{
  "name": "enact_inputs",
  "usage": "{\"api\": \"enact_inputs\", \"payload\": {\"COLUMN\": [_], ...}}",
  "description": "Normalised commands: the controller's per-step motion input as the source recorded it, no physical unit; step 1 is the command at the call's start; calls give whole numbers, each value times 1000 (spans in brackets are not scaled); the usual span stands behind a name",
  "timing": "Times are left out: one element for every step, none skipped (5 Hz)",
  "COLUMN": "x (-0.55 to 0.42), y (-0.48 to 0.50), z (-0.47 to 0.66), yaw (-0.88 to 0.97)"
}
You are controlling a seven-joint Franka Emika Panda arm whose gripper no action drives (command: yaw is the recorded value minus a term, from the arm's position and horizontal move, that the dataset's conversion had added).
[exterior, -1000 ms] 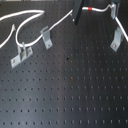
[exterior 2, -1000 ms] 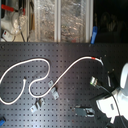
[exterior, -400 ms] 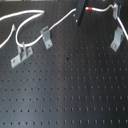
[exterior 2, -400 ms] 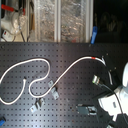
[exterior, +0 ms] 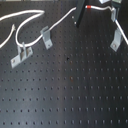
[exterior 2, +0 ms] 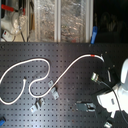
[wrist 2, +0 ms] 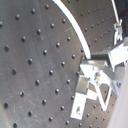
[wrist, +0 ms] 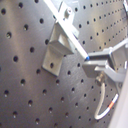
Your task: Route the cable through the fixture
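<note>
If you start with the first exterior view, the cable loops over the counter's far-left part and runs to its red band, just beside the dark tool. The fixture stands apart on the first exterior view's right.

Second exterior view: you get the cable snaking up to the band, with the fixture just below it.

First wrist view: the tool looks pinched on the cable, with a grey clip beside it.

Second wrist view: the cable runs straight into the tool.
</note>
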Motion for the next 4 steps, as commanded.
{"api": "enact_inputs", "payload": {"x": [-456, -62, -136, -73], "y": [-17, 11, 17, 50], "z": [150, 2, 3, 1], "yaw": [209, 86, 103, 0]}}
